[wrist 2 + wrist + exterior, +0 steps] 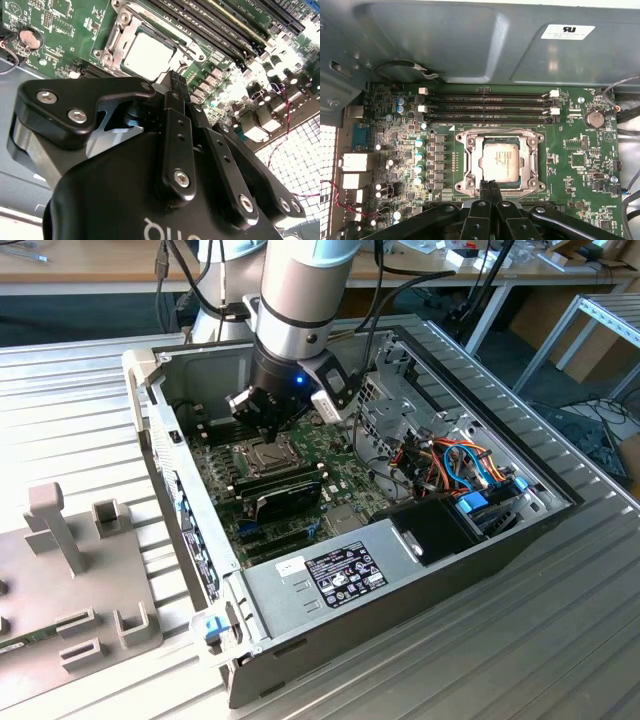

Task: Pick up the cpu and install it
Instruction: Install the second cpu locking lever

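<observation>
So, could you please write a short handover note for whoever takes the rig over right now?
Pincer: shut, holding nothing, fingertips together just over the socket frame's edge, inside the open computer case.
CPU: lying flat in the motherboard socket, silver top up; also clear in the second wrist view.
Done: the CPU appears to be seated.
Left: whether the frame is latched cannot be told.

White sticker (568, 31) with dark print on the grey case wall (470, 45), too small to read in the first wrist view. Black label (345, 573) with white print and marks on the power supply (300, 590), plus a small white sticker (291, 566) beside it, both illegible. Faint print on the cpu (500, 159) top, unreadable. White letters on the gripper (176, 80) body, cut off at the edge.
</observation>
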Available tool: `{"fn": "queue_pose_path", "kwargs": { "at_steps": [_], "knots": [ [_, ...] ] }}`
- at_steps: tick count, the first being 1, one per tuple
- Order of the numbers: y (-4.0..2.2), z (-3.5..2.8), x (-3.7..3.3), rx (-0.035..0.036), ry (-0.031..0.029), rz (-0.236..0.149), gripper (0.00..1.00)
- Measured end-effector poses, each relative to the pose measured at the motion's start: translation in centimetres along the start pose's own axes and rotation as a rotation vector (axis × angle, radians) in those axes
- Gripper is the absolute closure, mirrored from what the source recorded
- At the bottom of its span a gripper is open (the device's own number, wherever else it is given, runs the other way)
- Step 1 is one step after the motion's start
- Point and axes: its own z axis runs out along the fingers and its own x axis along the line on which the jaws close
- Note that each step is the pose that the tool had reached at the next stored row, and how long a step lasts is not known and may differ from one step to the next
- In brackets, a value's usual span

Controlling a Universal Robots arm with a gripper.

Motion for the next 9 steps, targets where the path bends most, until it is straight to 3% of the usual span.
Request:
{"fn": "queue_pose_path", "kwargs": {
  "at_steps": [1,2,4,5,9],
  "knots": [
    [-0.25,-0.04,0.0,-0.0075,0.0,0.0,0.89],
    [-0.4,-0.06,0.0,-0.0226,-0.0001,0.001,0.89],
    [-0.58,-0.09,0.0,-0.0391,-0.0002,0.001,0.89],
    [-0.66,-0.1,-0.01,-0.0423,-0.0002,0.001,0.89],
    [-0.84,-0.13,-0.01,-0.0428,-0.0003,0.001,0.89]
  ]
}}
